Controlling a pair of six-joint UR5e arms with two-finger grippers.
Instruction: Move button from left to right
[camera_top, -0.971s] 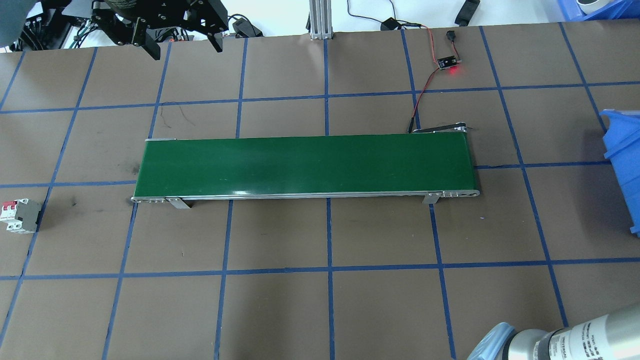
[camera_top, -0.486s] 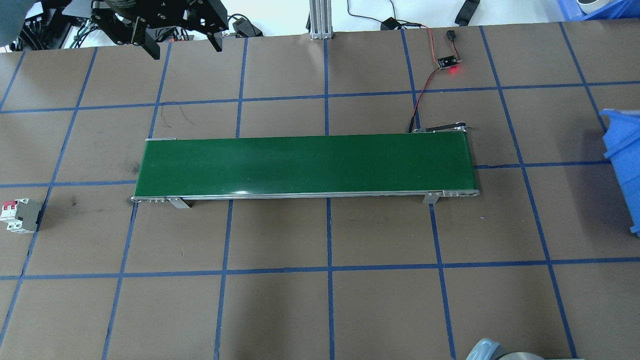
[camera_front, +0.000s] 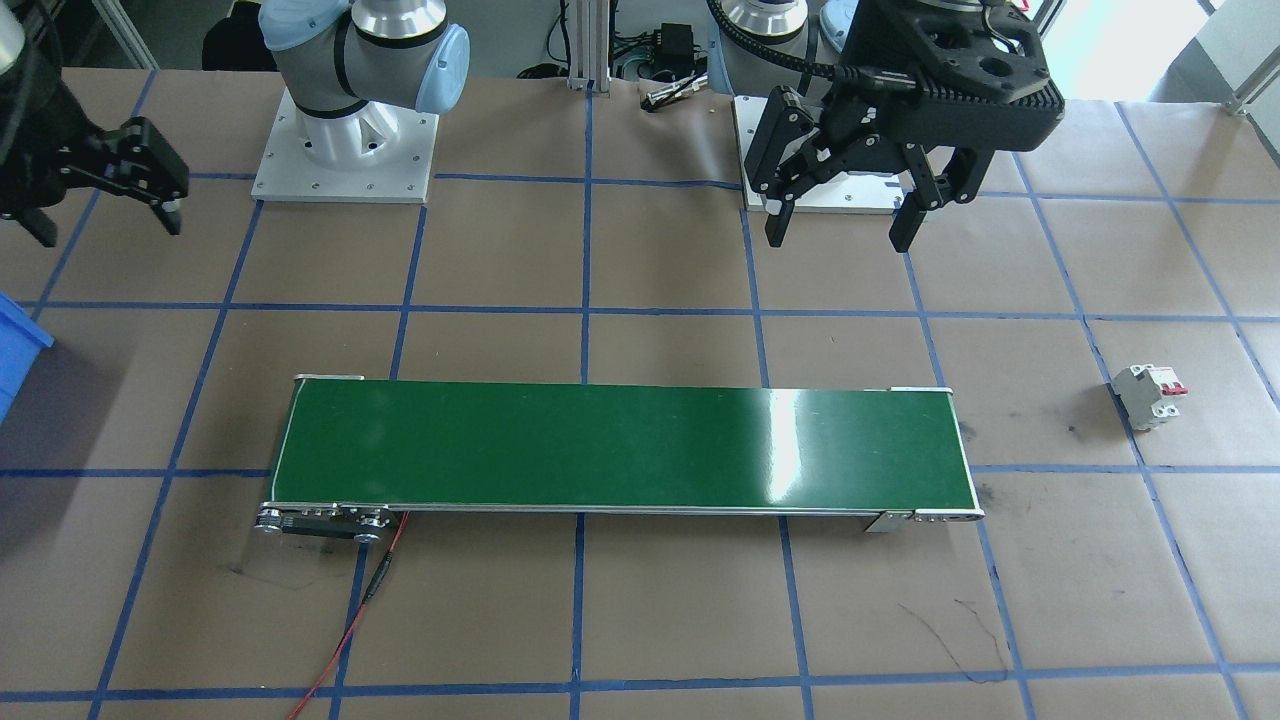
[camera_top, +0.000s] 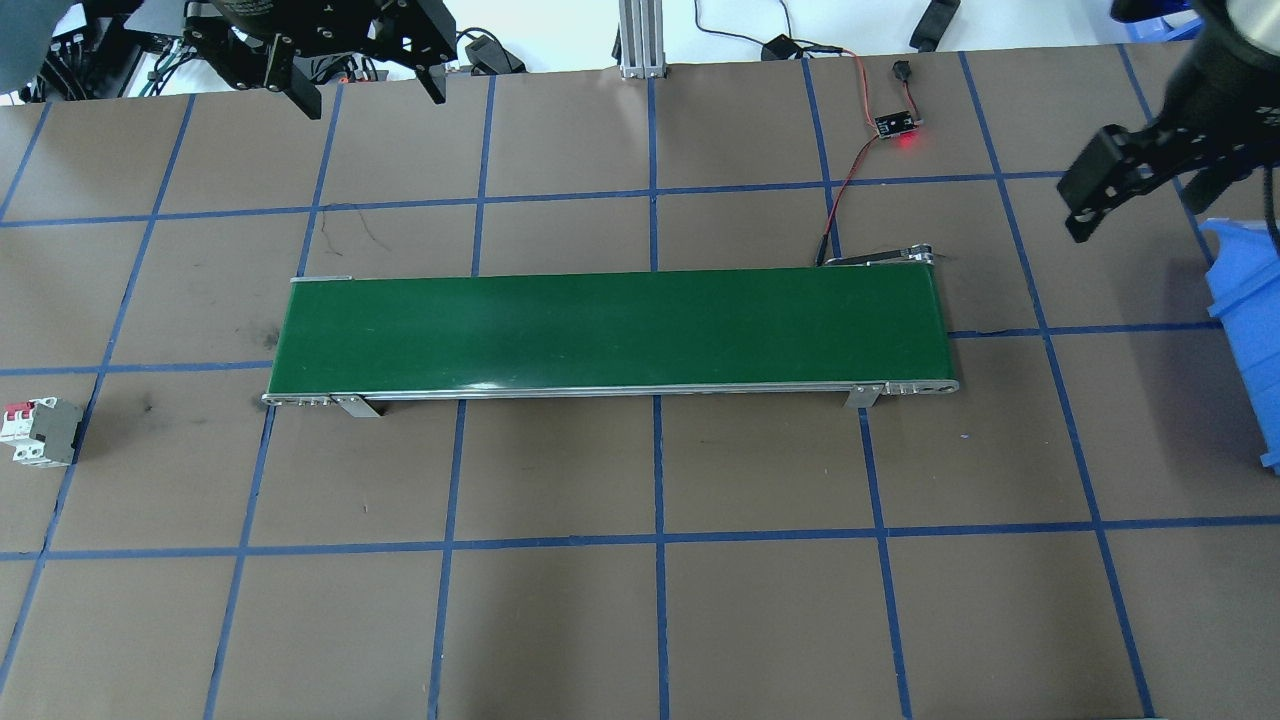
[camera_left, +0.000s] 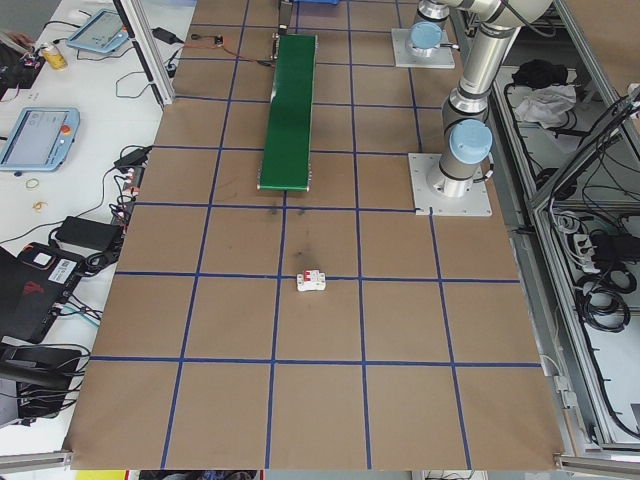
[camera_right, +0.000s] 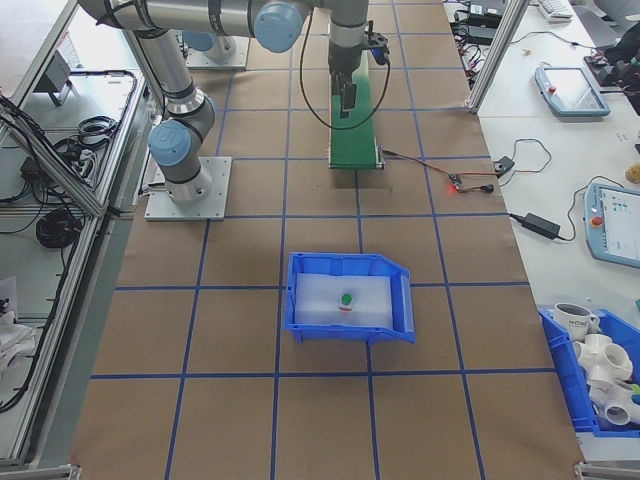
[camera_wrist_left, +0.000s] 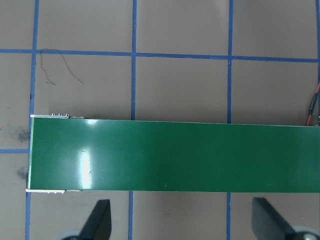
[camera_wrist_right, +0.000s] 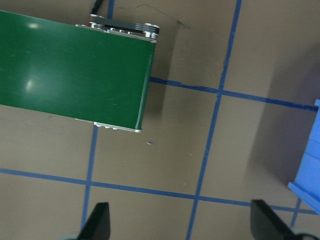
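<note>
The button (camera_right: 346, 298), with its green cap, lies inside the blue bin (camera_right: 350, 335) on the table's right side; only the exterior right view shows it. My left gripper (camera_front: 838, 236) hangs open and empty above the table behind the left end of the green belt (camera_top: 610, 330). The left wrist view looks down on that belt end, to the left of my open left gripper's (camera_wrist_left: 181, 222) tips. My right gripper (camera_front: 105, 225) is open and empty, high over the table between the belt's right end and the bin (camera_top: 1240, 300). One of its fingers (camera_top: 1085, 195) shows in the overhead view.
A white circuit breaker (camera_top: 38, 432) with red levers lies on the table far left of the belt. A small board with a red light (camera_top: 897, 125) and its wires sit behind the belt's right end. An aluminium post (camera_top: 640, 40) stands at the back middle.
The right arm left the bottom right corner of the overhead view; its gripper now shows at the upper right, near the blue bin. The left gripper has stayed put.
</note>
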